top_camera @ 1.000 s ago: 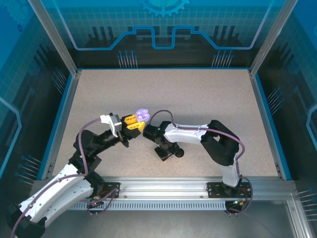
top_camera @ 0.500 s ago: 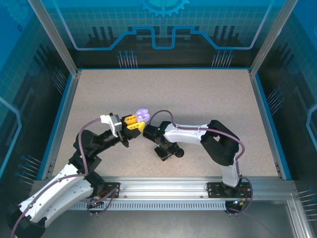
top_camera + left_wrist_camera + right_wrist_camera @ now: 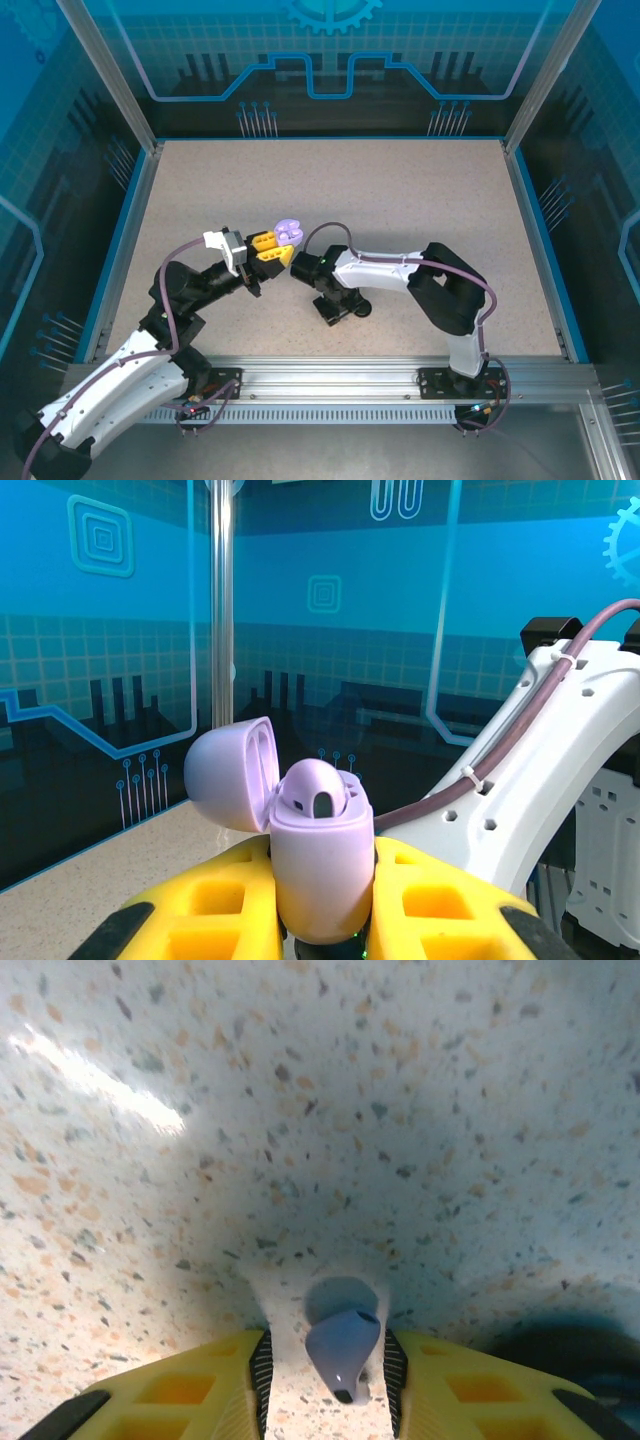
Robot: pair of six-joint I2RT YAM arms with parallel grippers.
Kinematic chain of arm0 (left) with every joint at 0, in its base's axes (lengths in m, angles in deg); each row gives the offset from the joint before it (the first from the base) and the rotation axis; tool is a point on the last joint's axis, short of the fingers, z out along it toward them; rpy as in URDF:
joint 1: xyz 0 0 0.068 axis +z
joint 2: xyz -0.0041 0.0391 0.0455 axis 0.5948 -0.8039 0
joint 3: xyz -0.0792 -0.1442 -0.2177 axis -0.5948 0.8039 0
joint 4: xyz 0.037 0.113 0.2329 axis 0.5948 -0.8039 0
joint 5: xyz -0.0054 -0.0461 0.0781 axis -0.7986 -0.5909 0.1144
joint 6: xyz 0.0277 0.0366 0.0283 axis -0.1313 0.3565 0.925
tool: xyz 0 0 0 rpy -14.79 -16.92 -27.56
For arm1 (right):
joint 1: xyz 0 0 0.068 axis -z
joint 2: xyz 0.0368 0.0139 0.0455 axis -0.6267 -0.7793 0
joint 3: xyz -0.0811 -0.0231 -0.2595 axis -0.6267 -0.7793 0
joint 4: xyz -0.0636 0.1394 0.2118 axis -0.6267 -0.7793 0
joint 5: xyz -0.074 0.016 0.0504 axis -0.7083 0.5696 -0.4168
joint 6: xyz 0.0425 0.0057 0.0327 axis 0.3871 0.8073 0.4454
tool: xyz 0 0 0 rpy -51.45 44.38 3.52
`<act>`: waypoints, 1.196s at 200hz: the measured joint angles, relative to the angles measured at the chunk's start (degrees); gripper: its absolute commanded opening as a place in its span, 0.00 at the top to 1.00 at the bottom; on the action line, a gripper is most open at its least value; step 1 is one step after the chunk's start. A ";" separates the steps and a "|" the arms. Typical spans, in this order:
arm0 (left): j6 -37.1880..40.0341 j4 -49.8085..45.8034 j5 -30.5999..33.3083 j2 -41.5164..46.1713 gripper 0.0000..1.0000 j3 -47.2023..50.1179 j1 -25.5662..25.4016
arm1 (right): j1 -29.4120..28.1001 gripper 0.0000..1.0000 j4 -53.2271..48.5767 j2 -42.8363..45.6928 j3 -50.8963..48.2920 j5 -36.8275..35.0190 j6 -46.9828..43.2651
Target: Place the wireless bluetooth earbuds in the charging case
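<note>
Earbud (image 3: 342, 1345), lilac, lies loose between the open yellow fingers of the right gripper (image 3: 325, 1360), on the speckled surface (image 3: 400, 1110). Its dark tip points back to the wrist camera and its round head points down.

Farther from the bases, the left gripper (image 3: 322, 880) is clamped on the lilac case (image 3: 320, 850). The case stands upright with its lid (image 3: 232, 775) thrown open to the left, and one earbud already sits in the top.

To do the step well, I think the right gripper should lift the earbud and turn it so the stem goes first. It should come straight down over the free socket, away from the lid, and release only when the earbud is seated. The left gripper should hold the case steady.
</note>
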 measured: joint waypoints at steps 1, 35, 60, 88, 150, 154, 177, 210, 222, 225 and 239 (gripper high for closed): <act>0.00 0.00 0.00 0.00 0.87 0.00 0.00 | 0.00 0.62 0.00 0.00 -0.04 0.00 0.04; 0.00 -0.02 0.00 -0.46 0.87 0.00 0.00 | 0.00 0.62 0.02 0.59 -0.85 0.39 0.74; 0.00 0.00 0.00 -0.57 0.87 0.00 0.00 | 0.00 0.63 0.17 0.72 -1.11 0.87 1.01; 0.00 0.00 0.00 -0.57 0.87 0.00 0.00 | -0.04 0.64 0.17 0.76 -1.22 1.70 1.20; -0.02 0.00 0.00 -0.79 0.87 0.00 0.00 | -0.81 0.67 -0.13 1.81 -2.38 4.57 1.84; -0.02 0.00 0.00 -0.79 0.87 0.00 0.00 | -0.81 0.67 -0.11 1.95 -2.47 4.72 1.86; -0.02 0.02 0.00 -0.81 0.87 0.00 0.00 | -0.81 0.67 0.17 2.82 -3.04 5.14 2.05; -0.02 0.00 0.00 -1.16 0.87 0.00 0.00 | -0.79 0.66 0.15 3.78 -3.26 4.76 2.05; -0.02 0.00 0.00 -1.16 0.87 0.00 0.00 | -0.74 0.65 -0.07 4.39 -3.26 4.39 2.05; -0.02 0.00 0.00 -1.16 0.87 0.00 0.00 | -0.72 0.65 -0.09 4.57 -3.26 4.24 2.05; -0.02 0.00 0.00 -1.16 0.87 0.00 0.00 | -0.50 0.64 -0.26 5.46 -3.26 3.82 2.05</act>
